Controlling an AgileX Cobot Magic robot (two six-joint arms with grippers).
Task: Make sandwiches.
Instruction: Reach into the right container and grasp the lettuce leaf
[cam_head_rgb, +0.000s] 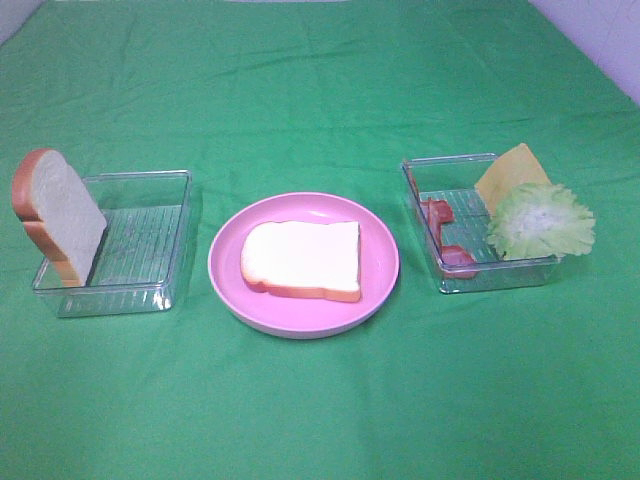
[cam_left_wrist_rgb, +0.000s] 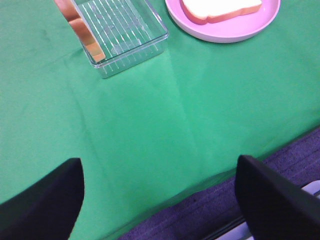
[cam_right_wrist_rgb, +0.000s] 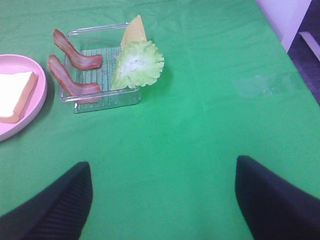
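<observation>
So, going across the table: on the far left there was a clear tray (cam_head_rgb: 150, 290) with a spare bread slice (cam_head_rgb: 60, 215) propped on edge against its outer wall. There might have been another slice tucked behind it, but I couldn't really tell. The left gripper (cam_left_wrist_rgb: 160, 200) hung back over the green cloth (cam_head_rgb: 320, 420) near the table's front edge, well short of that tray. Its jaws were spread wide with nothing between them.

In the middle sat the pink plate (cam_head_rgb: 300, 325) with the base bread slice (cam_head_rgb: 300, 260) lying flat on it and nothing on top. That was the whole sandwich so far, just the bottom layer.

On the right, the second tray (cam_head_rgb: 500, 275) held all the fillings: two bacon strips (cam_head_rgb: 437, 212) lying inside, a cheese square (cam_head_rgb: 510, 175) leaning at the back corner, and the lettuce (cam_head_rgb: 540, 222) propped against the outer rim. None of it had been moved to the plate. The right gripper (cam_right_wrist_rgb: 162, 200) was also parked over bare cloth, well away from that tray, jaws apart and empty.

My read is that it was very early on. Lettuce, bacon, cheese and the top slice all remained to be stacked.
</observation>
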